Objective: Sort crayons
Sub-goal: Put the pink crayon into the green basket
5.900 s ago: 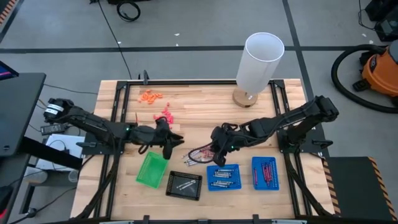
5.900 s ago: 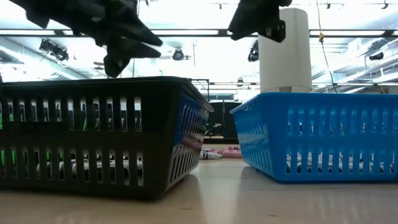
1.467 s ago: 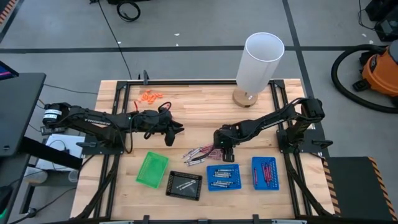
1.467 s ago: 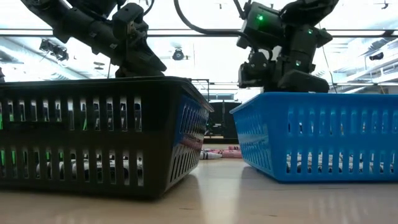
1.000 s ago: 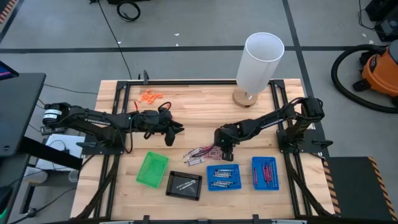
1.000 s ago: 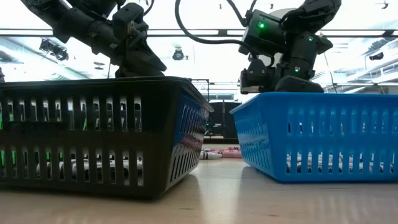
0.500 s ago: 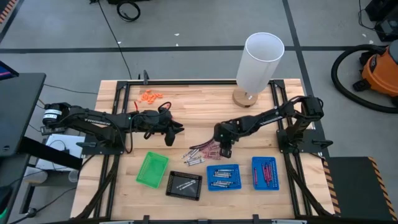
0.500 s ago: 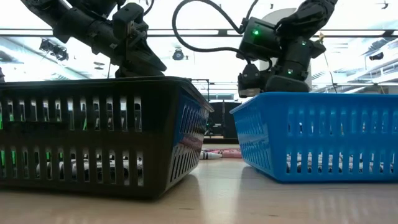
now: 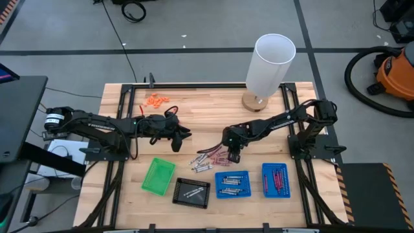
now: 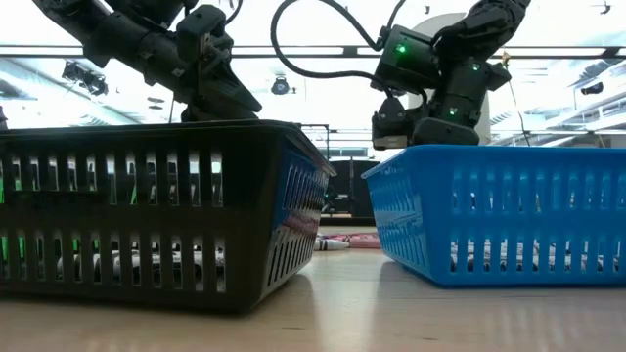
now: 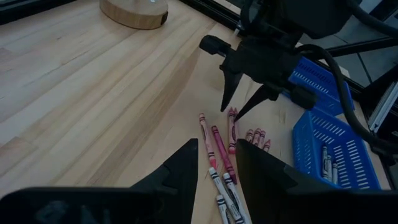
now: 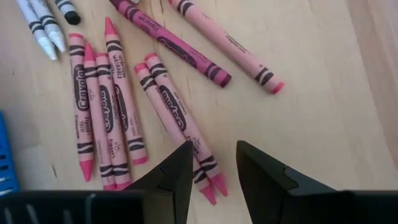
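A loose pile of crayons (image 9: 210, 158) lies flat on the wooden table; some are pink or maroon (image 12: 112, 106), a few white (image 12: 38, 25). My right gripper (image 12: 213, 163) hangs open over the pile's right side, fingers pointing steeply down. Two pink crayons (image 12: 180, 127) lie side by side below the gap. The left wrist view shows its fingertips (image 11: 225, 107) just over the crayons (image 11: 231, 127). My left gripper (image 11: 216, 152) waits open and empty, raised over the table left of the pile (image 9: 176, 139).
Along the near edge stand a green tray (image 9: 158, 176), a black tray (image 9: 192, 192) and a blue tray (image 9: 231, 184) with pale crayons, and a blue tray (image 9: 275, 179) with red ones. A white cylinder on a wooden base (image 9: 270, 68) and orange bits (image 9: 156, 99) sit at the far side.
My right gripper has come down over the crayon pile and rolled slightly about its own axis, its fingers staying apart. The crayons lie as before.
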Controlling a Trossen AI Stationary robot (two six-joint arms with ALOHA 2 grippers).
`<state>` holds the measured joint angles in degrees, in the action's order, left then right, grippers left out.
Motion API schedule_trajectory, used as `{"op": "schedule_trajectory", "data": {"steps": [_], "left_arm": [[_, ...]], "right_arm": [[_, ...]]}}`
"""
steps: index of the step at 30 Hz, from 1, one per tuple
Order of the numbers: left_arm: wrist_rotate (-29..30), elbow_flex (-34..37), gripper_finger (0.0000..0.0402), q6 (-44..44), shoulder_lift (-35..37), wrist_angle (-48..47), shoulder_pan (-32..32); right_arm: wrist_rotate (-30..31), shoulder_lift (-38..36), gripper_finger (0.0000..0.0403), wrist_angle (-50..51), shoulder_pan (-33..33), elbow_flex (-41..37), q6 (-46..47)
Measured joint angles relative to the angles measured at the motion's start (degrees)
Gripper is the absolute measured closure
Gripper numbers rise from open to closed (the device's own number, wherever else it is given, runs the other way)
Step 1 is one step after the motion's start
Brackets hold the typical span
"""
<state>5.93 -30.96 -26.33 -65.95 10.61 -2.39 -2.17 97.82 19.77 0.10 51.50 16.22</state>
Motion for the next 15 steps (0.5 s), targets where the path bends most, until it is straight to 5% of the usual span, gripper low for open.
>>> {"op": "schedule_trajectory", "data": {"steps": [15], "left_arm": [[0.0,0.0,0.0285,-0.04,0.0,0.0,0.0]], "right_arm": [[1.69,-0.11,0.0274,-1.6,0.28,-2.45,-4.26]]}}
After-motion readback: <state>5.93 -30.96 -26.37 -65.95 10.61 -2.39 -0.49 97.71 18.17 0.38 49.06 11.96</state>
